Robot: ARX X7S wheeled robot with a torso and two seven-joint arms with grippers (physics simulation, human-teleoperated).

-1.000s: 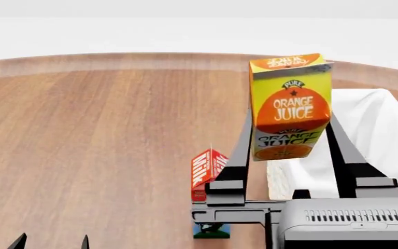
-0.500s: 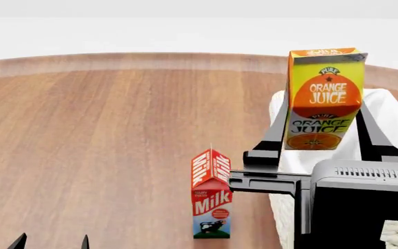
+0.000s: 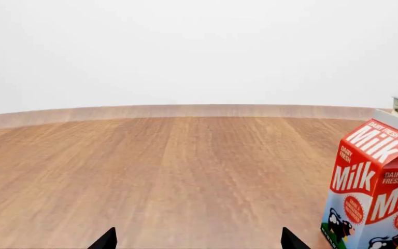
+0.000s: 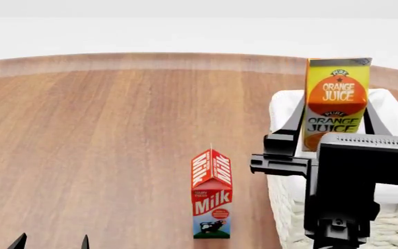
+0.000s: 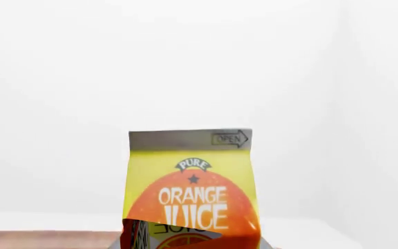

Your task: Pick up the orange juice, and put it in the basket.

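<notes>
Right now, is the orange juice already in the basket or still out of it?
Still out. The orange juice is upright, held up in the right end effector over the basket; how deep its base sits, cannot tell.

The milk carton (image 4: 211, 194) stands on the table (image 4: 102, 140) left of the basket (image 4: 285, 207)

A round wooden table (image 4: 102, 145) — pale-rimmed — stands against a plain white backdrop.
</notes>
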